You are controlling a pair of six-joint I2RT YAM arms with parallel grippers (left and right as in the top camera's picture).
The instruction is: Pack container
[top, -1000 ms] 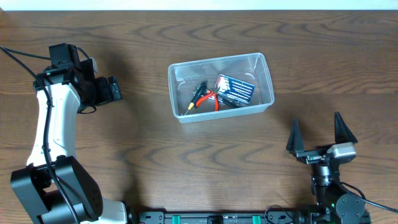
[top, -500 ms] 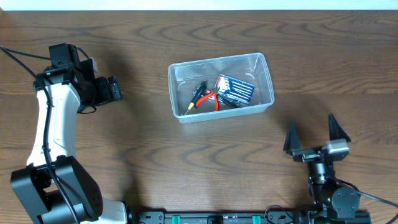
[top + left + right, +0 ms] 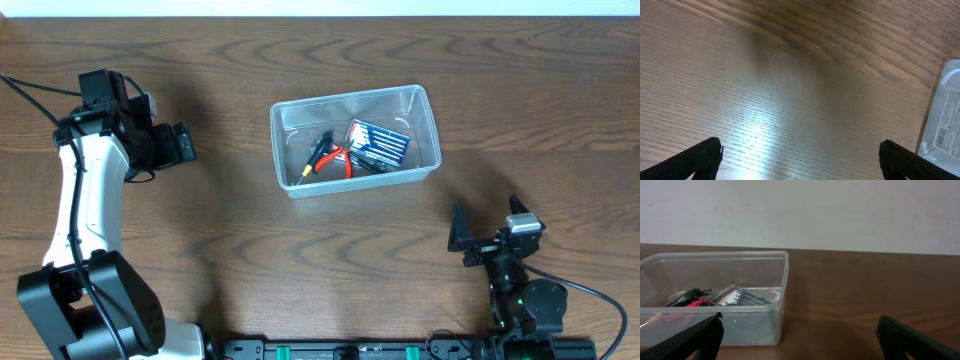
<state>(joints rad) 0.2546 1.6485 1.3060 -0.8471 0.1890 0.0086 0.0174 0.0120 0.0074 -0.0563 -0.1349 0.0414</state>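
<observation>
Toward the surface's far middle, the container (image 3: 420,112) lies crosswise, ahead and left of the right fingers (image 3: 457,230); left fingers (image 3: 183,143) equally wide, empty.

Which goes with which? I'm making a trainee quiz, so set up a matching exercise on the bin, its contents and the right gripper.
1 bin
2 pliers
3 blue packet
4 right gripper

A red handles
B open, holding nothing
C clear plastic
D striped, lying to the right of the pliers

Pairs: 1-C, 2-A, 3-D, 4-B
</observation>
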